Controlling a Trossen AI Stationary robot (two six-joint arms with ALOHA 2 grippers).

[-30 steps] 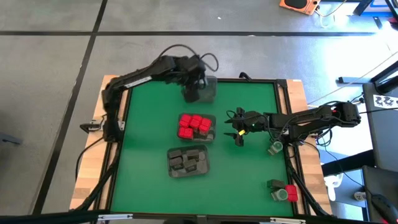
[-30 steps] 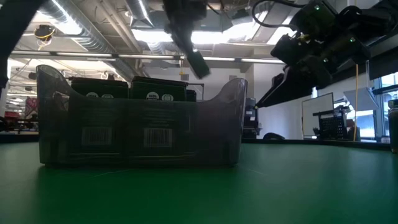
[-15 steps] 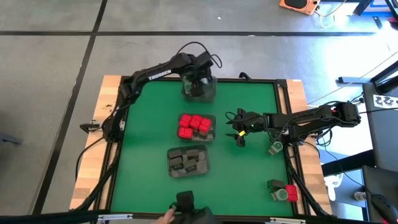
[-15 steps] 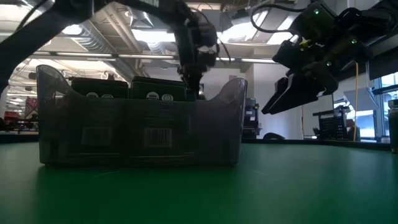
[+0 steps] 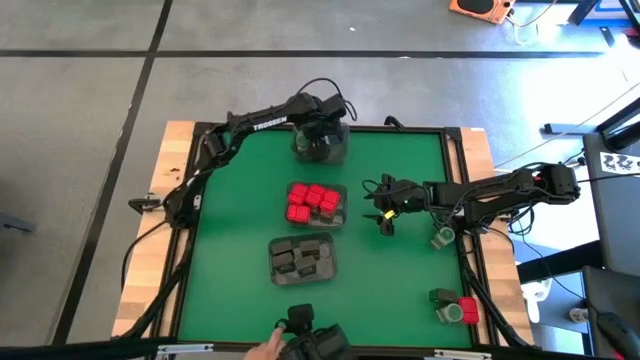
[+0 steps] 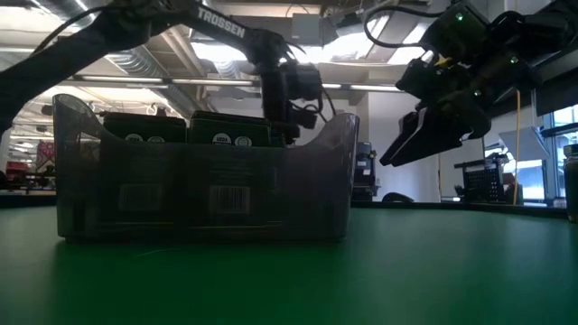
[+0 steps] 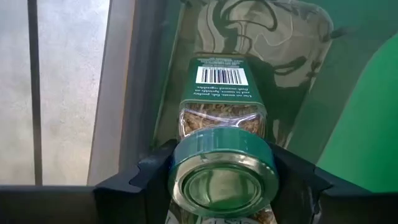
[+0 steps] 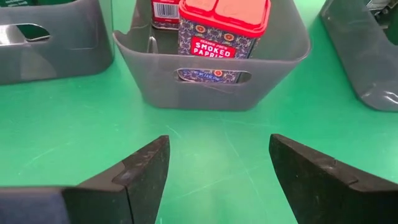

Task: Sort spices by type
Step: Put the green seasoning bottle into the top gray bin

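Observation:
My left gripper (image 5: 320, 135) (image 7: 222, 180) is over the clear tray (image 5: 322, 148) at the table's far edge, shut on a green-lidded jar (image 7: 221, 118) of dried herbs. My right gripper (image 5: 384, 212) (image 8: 217, 168) is open and holds nothing. It hovers right of the tray of red boxes (image 5: 315, 204), which it faces (image 8: 214, 37). The tray of dark blocks (image 5: 303, 259) stands nearer (image 6: 203, 176). Loose spices remain on the right: a jar (image 5: 443, 238) and, in the near right corner, a dark block, a red box and a jar (image 5: 455, 306). My left gripper holds the jar by its green lid (image 7: 186, 152), pinched between the two fingers (image 7: 146, 177), one on either side. It comes from above, pointing down. The jar's body reaches beyond the fingers toward the tray floor (image 7: 292, 43). I cannot tell whether the jar's base rests on it.
A person's hand (image 5: 268, 348) with a dark object (image 5: 305, 330) shows at the table's near edge. Bare green mat (image 5: 240, 220) lies left of the trays and between them and my right gripper. A wooden rim (image 5: 150, 230) frames the table.
My left gripper has moved toward the far edge and come down over the far tray, carrying the jar; in the low view it has dropped from the picture's top to behind the dark-block tray. A person's hand has come in at the near edge.

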